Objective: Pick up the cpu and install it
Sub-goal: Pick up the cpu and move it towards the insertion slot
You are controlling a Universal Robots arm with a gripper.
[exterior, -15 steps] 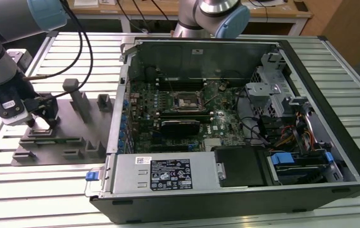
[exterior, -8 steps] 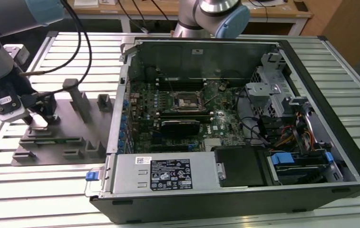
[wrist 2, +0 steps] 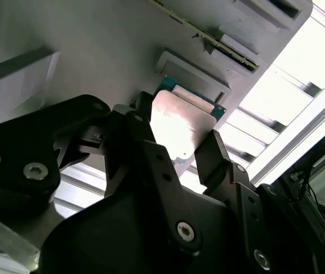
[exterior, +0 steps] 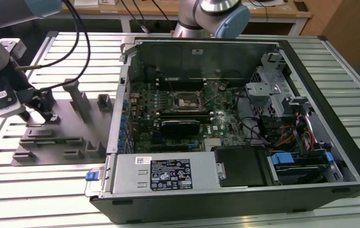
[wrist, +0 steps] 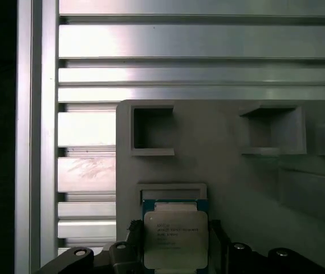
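**Cpu (wrist: 175, 240) lifted out of its pocket, pincer (wrist: 175, 229) closed on it**

The cpu is a flat square with a bright metal lid and a thin blue rim. It glares under the light in the second wrist view (wrist 2: 182, 123). It is held just above a shallow square pocket of the tray (wrist: 248, 188), a matte grey plate with raised blocks and boxy recesses. My black fingers (wrist 2: 133, 134) sit narrow against its two opposite edges, with the chip between them.

In the exterior view my pincer (exterior: 40, 113) stands low over the tray, at that view's left. The tray rests on a table (exterior: 40, 194) of ribbed aluminium slats, close to one long edge.

Just beside the tray, toward that view's right, the case (exterior: 351, 142) lies open. Its green board (exterior: 224, 128) faces up and the socket (exterior: 186, 100) is near the middle. Steel walls and a drive cage hem it in.
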